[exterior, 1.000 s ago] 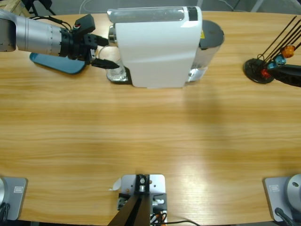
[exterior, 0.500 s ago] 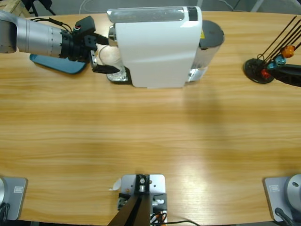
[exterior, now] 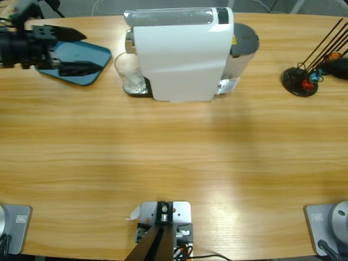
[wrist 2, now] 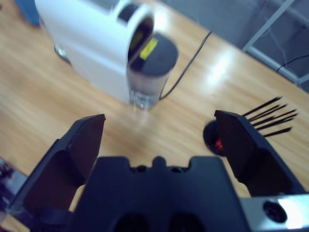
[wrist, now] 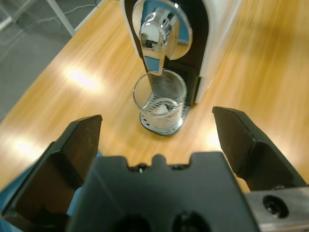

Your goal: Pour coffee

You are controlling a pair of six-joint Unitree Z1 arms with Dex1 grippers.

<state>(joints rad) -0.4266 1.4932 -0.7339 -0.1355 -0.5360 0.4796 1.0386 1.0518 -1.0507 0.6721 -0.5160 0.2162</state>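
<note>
While the glass [exterior: 129, 76] is sitting under the coffee machine [exterior: 182, 51] spout, the left gripper [exterior: 69, 52] is hanging wide and empty beside it — keep clear, avoid nudging.

A lab test bench: long wooden table [exterior: 174, 163], grey floor, loose cables, metal frame legs

Left arm [exterior: 11, 46]: cut off by left edge behind its gripper.
Blue tray [exterior: 87, 57]: partly hidden under left gripper [exterior: 76, 51].
Right gripper [exterior: 337, 60]: mostly beyond right edge, jaw tip visible.
Machine nozzle [wrist: 157, 34]: blurred ahead of jaws.
</note>
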